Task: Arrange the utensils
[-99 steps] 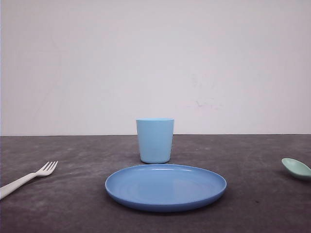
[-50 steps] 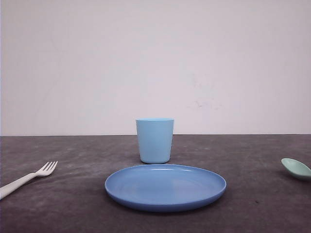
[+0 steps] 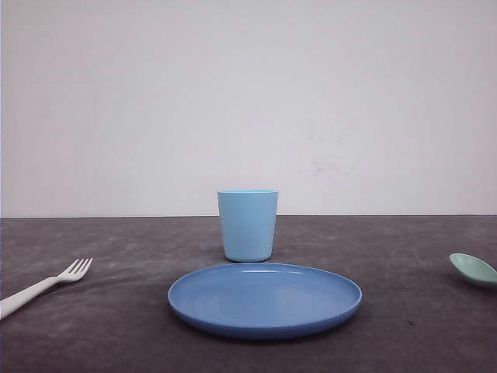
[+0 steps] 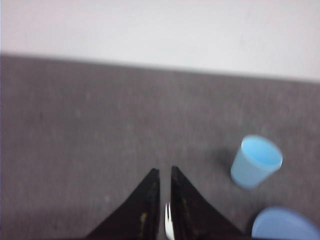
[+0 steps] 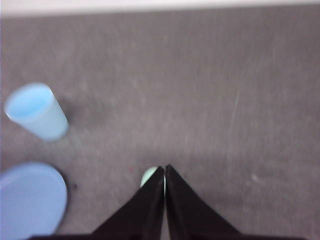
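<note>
The slim white plastic fork (image 3: 43,285) lies flat on the dark grey table (image 3: 116,326) at the near left, its four tines pointing toward the middle and its handle running off the left edge of the front view. In the left wrist view a sliver of the fork (image 4: 168,227) shows in the narrow gap between the black fingers of the left gripper (image 4: 164,172), which stand close together without meeting; whether they touch the fork I cannot tell.

The pale mint-green plastic spoon (image 3: 473,270) rests on the table at the far right edge, well apart from the fork. In the right wrist view its oval bowl (image 5: 149,176) peeks out from beneath the right gripper (image 5: 164,168), whose fingers are pressed together.

Between the two utensils sits the round blue plate (image 3: 265,299), and just behind it stands the light blue cup (image 3: 248,224), upright.
</note>
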Motion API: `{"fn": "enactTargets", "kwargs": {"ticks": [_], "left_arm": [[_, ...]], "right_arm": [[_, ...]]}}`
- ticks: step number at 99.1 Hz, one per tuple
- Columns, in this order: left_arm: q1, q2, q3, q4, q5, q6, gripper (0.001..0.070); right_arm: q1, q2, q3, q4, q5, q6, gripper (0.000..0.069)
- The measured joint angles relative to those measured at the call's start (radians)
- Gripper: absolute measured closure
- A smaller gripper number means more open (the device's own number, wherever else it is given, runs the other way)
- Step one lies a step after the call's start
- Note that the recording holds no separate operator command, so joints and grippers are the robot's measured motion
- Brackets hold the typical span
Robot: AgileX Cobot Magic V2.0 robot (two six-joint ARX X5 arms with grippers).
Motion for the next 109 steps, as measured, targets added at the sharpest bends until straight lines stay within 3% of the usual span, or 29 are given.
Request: {"fn": "enactTargets", "kwargs": {"ticks": [19, 63, 69, 76, 89, 98, 109], "left_arm": [[-0.032, 0.088, 0.000, -0.019, -0.080, 0.031, 0.0695], [-0.064, 0.174, 0.000, -0.025, -0.096, 0.051, 0.0695], [-0.064, 0.174, 0.000, -0.025, -0.096, 0.051, 0.0670], [-0.064, 0.174, 0.000, -0.025, -0.096, 0.051, 0.0571], [-0.064, 0.174, 0.000, -0.025, -0.096, 0.052, 0.0310], [-0.064, 0.174, 0.000, -0.029, -0.096, 0.051, 0.0248], [-0.064, 0.174, 0.000, -0.046, -0.091, 0.047, 0.0235]], "right_arm": [[0.000, 0.118, 0.000, 0.010, 0.005, -0.018, 0.0687], [0.000, 0.170, 0.000, 0.012, 0.035, -0.037, 0.0687], [0.000, 0.170, 0.000, 0.007, 0.035, -0.037, 0.0673], [0.000, 0.170, 0.000, 0.003, 0.035, -0.038, 0.0578], [0.000, 0.170, 0.000, 0.001, 0.035, -0.037, 0.0280], [0.000, 0.170, 0.000, 0.001, 0.035, -0.037, 0.0147], [0.000, 0.170, 0.000, 0.000, 0.035, -0.038, 0.0078]]}}
